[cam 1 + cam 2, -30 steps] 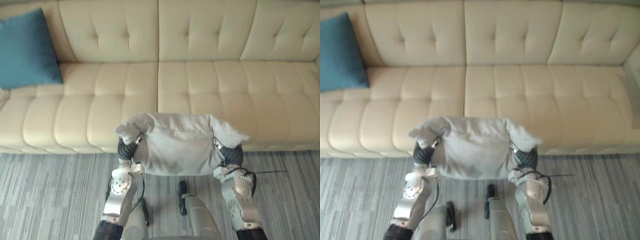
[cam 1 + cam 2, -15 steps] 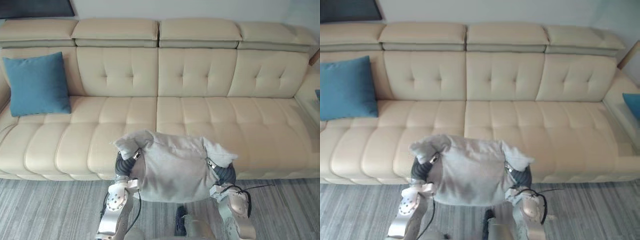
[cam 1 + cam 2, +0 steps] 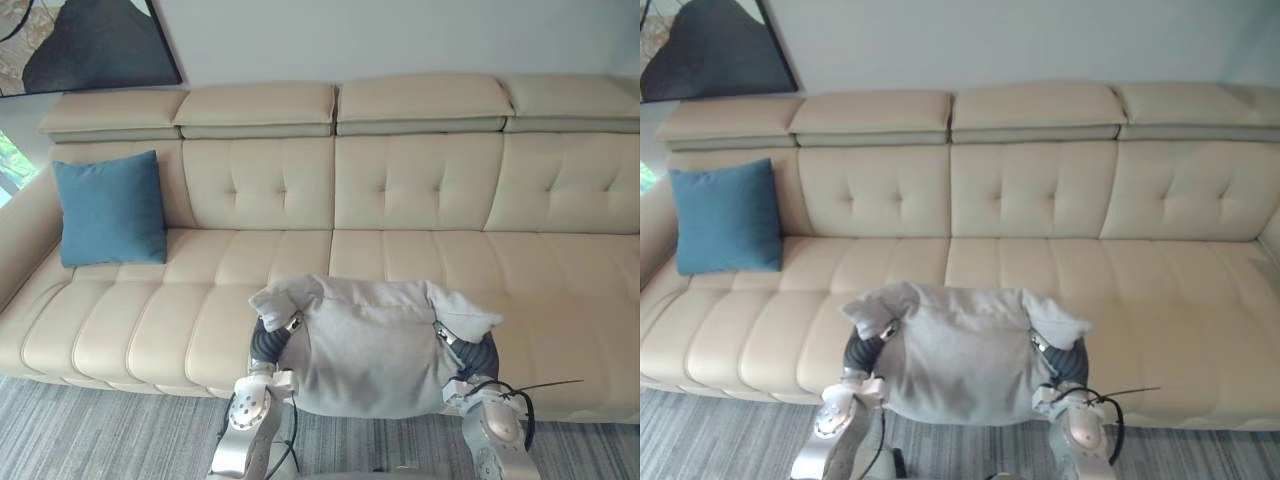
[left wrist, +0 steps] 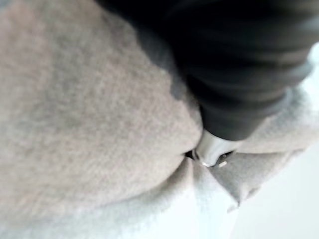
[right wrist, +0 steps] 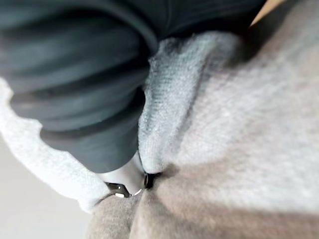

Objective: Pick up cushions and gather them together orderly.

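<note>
A long cream tufted leather sofa (image 3: 400, 250) lines the wall. A soft grey fabric cushion (image 3: 370, 345) is held up in front of it, and a square blue cushion (image 3: 110, 208) leans at its left end. The left hand (image 3: 267, 342) and right hand (image 3: 477, 356) flank the grey cushion, their fingers buried in it, holding it between them.

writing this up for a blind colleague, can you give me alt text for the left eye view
A grey cushion is carried between the robot's left hand and right hand, in front of a long cream sofa. A blue cushion leans upright against the sofa's backrest at its left end, below a dark framed picture on the wall.
</note>
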Controlling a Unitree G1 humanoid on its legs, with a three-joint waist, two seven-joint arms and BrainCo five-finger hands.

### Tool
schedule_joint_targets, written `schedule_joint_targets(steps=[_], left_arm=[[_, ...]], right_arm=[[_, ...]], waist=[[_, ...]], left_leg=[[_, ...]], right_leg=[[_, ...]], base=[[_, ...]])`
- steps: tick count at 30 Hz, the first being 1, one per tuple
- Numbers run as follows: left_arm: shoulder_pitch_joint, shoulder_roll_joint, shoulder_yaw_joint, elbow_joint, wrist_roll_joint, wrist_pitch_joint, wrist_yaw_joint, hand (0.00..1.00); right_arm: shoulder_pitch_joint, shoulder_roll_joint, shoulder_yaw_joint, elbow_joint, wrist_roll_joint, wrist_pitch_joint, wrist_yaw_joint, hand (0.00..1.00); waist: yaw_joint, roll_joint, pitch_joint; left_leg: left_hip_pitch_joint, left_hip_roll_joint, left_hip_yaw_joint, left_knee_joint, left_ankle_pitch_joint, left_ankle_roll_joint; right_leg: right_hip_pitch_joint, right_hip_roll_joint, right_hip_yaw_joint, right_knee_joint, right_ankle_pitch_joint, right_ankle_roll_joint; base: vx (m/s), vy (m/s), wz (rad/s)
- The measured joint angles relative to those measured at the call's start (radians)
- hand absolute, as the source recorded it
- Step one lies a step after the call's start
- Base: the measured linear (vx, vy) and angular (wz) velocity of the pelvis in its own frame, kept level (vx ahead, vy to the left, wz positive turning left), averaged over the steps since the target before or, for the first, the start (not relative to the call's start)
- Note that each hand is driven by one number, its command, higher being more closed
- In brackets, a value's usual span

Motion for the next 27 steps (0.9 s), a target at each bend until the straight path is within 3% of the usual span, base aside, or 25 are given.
schedule_joint_targets(steps=[1,5,7,9,10,11,13,15,16,17,18,19,22,27], left_arm=[[0.001,0.015,0.001,0.002,0.000,0.002,0.000,1.00],[0.014,0.042,0.002,0.001,0.000,0.001,0.000,1.00],[0.016,0.049,0.006,0.001,-0.001,0.001,0.001,1.00],[0.015,0.050,0.021,0.001,-0.002,0.002,0.001,1.00],[0.015,0.051,0.022,0.000,-0.002,0.002,0.001,1.00],[0.015,0.052,0.022,0.000,-0.002,0.002,0.001,1.00],[0.011,0.053,0.022,0.001,-0.002,0.004,0.002,1.00],[0.002,0.057,0.021,0.000,-0.003,0.003,0.003,1.00],[-0.006,0.068,0.019,-0.002,-0.002,0.003,0.003,1.00],[-0.014,0.062,0.017,0.008,-0.002,0.005,0.003,1.00],[-0.014,0.054,0.003,0.011,-0.002,0.019,0.003,1.00],[-0.010,0.048,-0.001,0.011,-0.002,0.021,0.003,1.00],[-0.010,0.038,0.000,0.011,-0.001,0.021,0.002,1.00],[-0.004,0.038,-0.003,0.011,-0.001,0.024,0.001,1.00]], right_arm=[[-0.001,0.022,0.000,0.005,-0.010,0.013,-0.002,1.00],[-0.003,0.075,-0.007,0.009,-0.039,0.024,-0.002,1.00],[-0.011,0.081,-0.004,0.017,-0.039,0.024,-0.002,1.00],[-0.055,0.075,0.009,0.081,-0.039,0.026,-0.002,1.00],[-0.058,0.076,0.010,0.091,-0.039,0.026,-0.002,1.00],[-0.064,0.077,0.011,0.117,-0.040,0.027,-0.002,1.00],[-0.063,0.076,0.017,0.138,-0.041,0.031,-0.002,1.00],[-0.063,0.074,0.019,0.137,-0.045,0.031,-0.002,1.00],[-0.063,0.077,0.018,0.135,-0.049,0.030,-0.002,1.00],[-0.067,0.074,0.017,0.138,-0.049,0.029,-0.002,1.00],[-0.062,0.058,0.003,0.140,-0.050,0.031,-0.002,1.00],[-0.063,0.049,-0.001,0.139,-0.055,0.034,-0.002,1.00],[-0.064,0.040,-0.003,0.138,-0.071,0.037,0.002,1.00],[-0.066,0.040,-0.012,0.125,-0.074,0.040,0.005,1.00]], waist=[[0.000,-0.026,-0.009],[-0.002,-0.073,-0.021],[0.003,-0.077,-0.022],[0.011,-0.070,-0.016],[0.010,-0.071,-0.012],[-0.006,-0.074,0.008],[-0.020,-0.080,0.009],[-0.019,-0.093,0.002],[-0.029,-0.125,-0.009],[-0.036,-0.119,-0.003],[-0.033,-0.092,0.004],[-0.012,-0.070,-0.006],[-0.006,-0.040,-0.024],[-0.012,-0.052,-0.031]], left_leg=[[0.031,-0.027,-0.009,-0.046,-0.004,-0.019],[0.090,-0.066,0.051,-0.097,-0.014,-0.001],[0.112,-0.076,0.089,-0.103,-0.032,0.014],[0.135,-0.069,0.145,-0.093,-0.070,0.018],[0.140,-0.071,0.149,-0.088,-0.074,0.019],[0.165,-0.073,0.151,-0.077,-0.090,0.024],[0.173,-0.078,0.142,-0.069,-0.114,0.016],[0.158,-0.090,0.119,-0.066,-0.113,0.011],[0.129,-0.116,0.089,-0.046,-0.116,-0.001],[0.122,-0.113,0.068,-0.031,-0.119,-0.005],[0.122,-0.109,0.028,-0.032,-0.123,-0.019],[0.114,-0.092,0.025,-0.033,-0.118,-0.026],[0.120,-0.065,0.004,-0.044,-0.103,-0.034],[0.181,-0.069,-0.004,-0.124,-0.077,-0.040]], right_leg=[[-0.001,-0.018,0.026,-0.001,-0.004,0.026],[-0.002,-0.054,0.133,-0.021,0.020,0.068],[-0.013,-0.061,0.172,-0.003,0.027,0.081],[-0.118,-0.060,0.230,0.188,0.048,0.148],[-0.135,-0.061,0.235,0.229,0.054,0.163],[-0.180,-0.070,0.251,0.335,0.064,0.195],[-0.198,-0.068,0.278,0.305,0.011,0.198],[-0.193,-0.053,0.318,0.183,0.014,0.185],[-0.179,-0.056,0.359,0.083,0.041,0.151],[-0.178,-0.058,0.343,0.094,0.035,0.136],[-0.166,-0.049,0.322,0.078,0.026,0.131],[-0.159,-0.033,0.318,0.055,0.043,0.126],[-0.122,-0.002,0.292,-0.011,0.076,0.100],[-0.069,0.005,0.288,-0.057,0.083,0.093]], base=[[0.24,0.207,-0.25],[0.10,0.160,-0.33],[0.05,0.150,-0.65],[-0.02,0.122,-0.80],[-0.05,0.103,-0.34],[-0.04,0.064,-0.03],[-0.02,0.015,0.07],[0.02,-0.077,0.33],[0.05,-0.135,0.60],[0.08,-0.149,0.64],[0.13,-0.144,0.28],[0.11,-0.100,0.09],[0.14,-0.066,0.03],[0.14,-0.042,0.02]])
